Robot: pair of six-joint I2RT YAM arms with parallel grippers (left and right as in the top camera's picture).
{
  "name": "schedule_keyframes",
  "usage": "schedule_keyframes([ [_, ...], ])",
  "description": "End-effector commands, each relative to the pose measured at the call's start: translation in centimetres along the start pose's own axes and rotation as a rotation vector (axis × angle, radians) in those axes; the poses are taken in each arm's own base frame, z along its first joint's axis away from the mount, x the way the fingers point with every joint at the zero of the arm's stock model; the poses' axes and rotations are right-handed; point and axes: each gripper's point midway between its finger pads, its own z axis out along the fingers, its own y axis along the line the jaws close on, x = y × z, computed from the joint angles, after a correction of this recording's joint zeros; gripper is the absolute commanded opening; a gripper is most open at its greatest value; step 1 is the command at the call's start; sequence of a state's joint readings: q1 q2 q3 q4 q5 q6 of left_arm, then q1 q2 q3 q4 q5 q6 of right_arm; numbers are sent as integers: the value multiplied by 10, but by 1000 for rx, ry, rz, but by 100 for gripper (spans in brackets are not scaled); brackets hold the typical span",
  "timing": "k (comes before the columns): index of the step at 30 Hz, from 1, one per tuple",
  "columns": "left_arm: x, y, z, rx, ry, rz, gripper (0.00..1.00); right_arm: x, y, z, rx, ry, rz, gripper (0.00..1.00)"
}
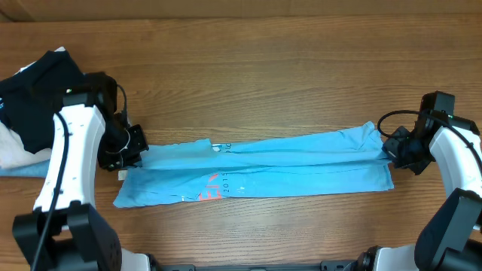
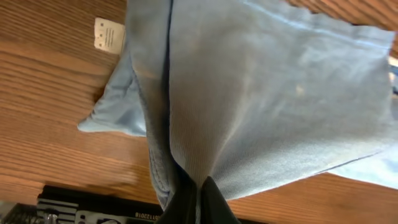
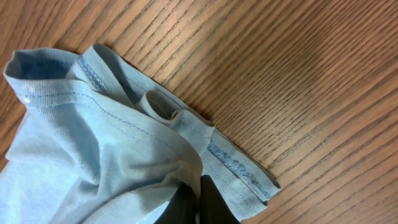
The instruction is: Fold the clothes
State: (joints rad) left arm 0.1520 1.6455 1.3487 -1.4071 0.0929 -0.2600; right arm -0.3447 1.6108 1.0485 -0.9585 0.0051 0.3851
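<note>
The light sky-blue T-shirt [image 1: 263,169] lies stretched in a long narrow band across the wooden table, pink lettering showing near its front left. My left gripper [image 1: 135,150] is shut on the shirt's left end; the left wrist view shows the fabric [image 2: 261,93] pinched between the black fingers [image 2: 198,198], with a white care label [image 2: 109,34] hanging out. My right gripper [image 1: 392,150] is shut on the shirt's right end; the right wrist view shows the hemmed cloth [image 3: 106,143] bunched in the fingers [image 3: 198,196].
A black folded garment [image 1: 41,86] lies at the far left on top of white and light-blue cloth [image 1: 15,154]. The wooden table [image 1: 263,68] extends behind the shirt. The arm bases stand at the front edge.
</note>
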Motion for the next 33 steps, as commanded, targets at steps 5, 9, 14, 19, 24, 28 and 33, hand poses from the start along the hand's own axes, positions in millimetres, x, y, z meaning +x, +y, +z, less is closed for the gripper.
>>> schedule_keyframes([
  [5,20,7,23,-15,58,-6,5,-7,4,-11,-28,-40,3,4],
  [9,27,11,44,-22,84,-9,6,-7,4,-11,-27,-40,3,4],
  [14,32,18,59,-53,95,-19,5,-6,3,-10,-26,-37,3,4],
  [19,32,37,61,-160,81,-58,5,-3,2,-8,-21,-29,3,4],
  [24,29,41,61,-182,66,-68,13,-4,2,-8,-23,-33,-10,5],
  [28,29,40,61,-180,67,-70,21,-7,4,-8,-29,-45,-24,15],
  [33,28,35,62,-148,63,-70,24,-8,4,-8,-31,-50,-24,27],
])
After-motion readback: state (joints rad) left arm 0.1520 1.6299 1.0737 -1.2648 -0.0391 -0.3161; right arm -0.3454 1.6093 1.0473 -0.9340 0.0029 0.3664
